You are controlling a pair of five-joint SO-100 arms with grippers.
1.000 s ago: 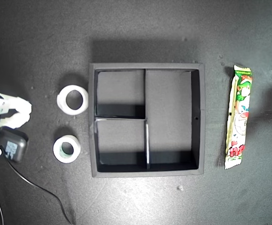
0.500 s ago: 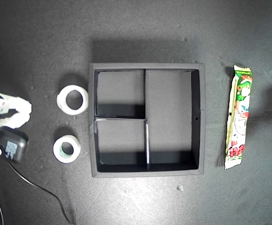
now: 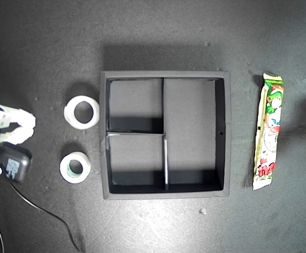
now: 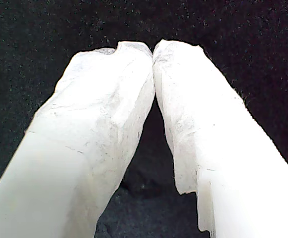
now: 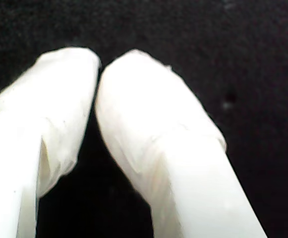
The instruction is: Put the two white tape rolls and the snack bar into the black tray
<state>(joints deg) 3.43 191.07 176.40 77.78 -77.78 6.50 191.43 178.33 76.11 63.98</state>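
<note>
My first gripper point(image 4: 153, 49) and my second gripper point(image 5: 98, 64) both sit pinched together, holding nothing. Square matte black tray point(image 3: 222, 132) empty; long green-and-white snack bar point(image 3: 267, 132) well apart.

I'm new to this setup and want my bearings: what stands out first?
The black tray sits mid-scene, its three compartments holding nothing. The snack bar lies off the tray at the exterior view's right; the two white tape rolls lie at its left. Both wrist views show shut end effector tips over bare dark surface.
</note>
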